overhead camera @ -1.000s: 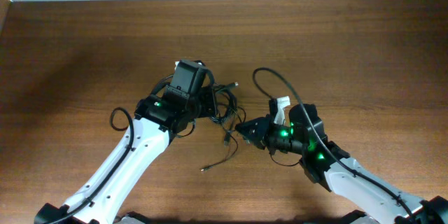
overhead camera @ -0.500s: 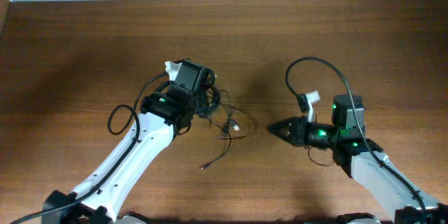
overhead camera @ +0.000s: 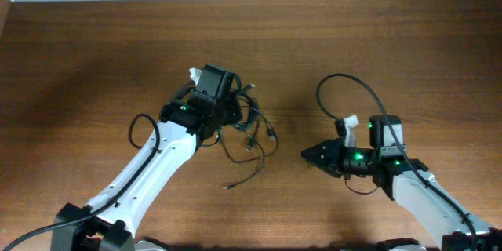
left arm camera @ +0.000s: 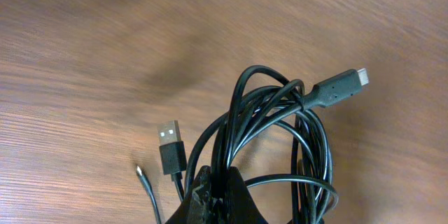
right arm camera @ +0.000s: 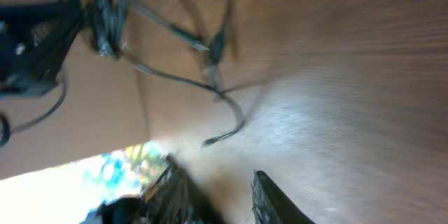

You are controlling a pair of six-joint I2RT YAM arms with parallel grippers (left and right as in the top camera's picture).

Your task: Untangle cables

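The cables (overhead camera: 252, 129) are thin black cords bunched in a loose tangle at the table's middle. One strand trails toward the front and ends in a small plug (overhead camera: 228, 188). My left gripper (overhead camera: 234, 112) is shut on the bunch. In the left wrist view its fingers (left arm camera: 218, 185) pinch several strands of the cables (left arm camera: 280, 112). A USB-A plug (left arm camera: 170, 147) and a slimmer plug (left arm camera: 343, 87) stick out of the bunch. My right gripper (overhead camera: 307, 155) is open and empty, to the right of the tangle and apart from it. In the right wrist view its fingers (right arm camera: 213, 171) point at the cables (right arm camera: 175, 35).
The brown wooden table (overhead camera: 392, 55) fills the view, with a pale wall edge along the back. Each arm's own thicker black cable loops beside it, one by the left arm (overhead camera: 135, 129) and one above the right arm (overhead camera: 337, 86).
My right gripper has let go of the tangle and pulled back to the right. My left gripper keeps hold of the bunch, which has shifted slightly and spread looser.
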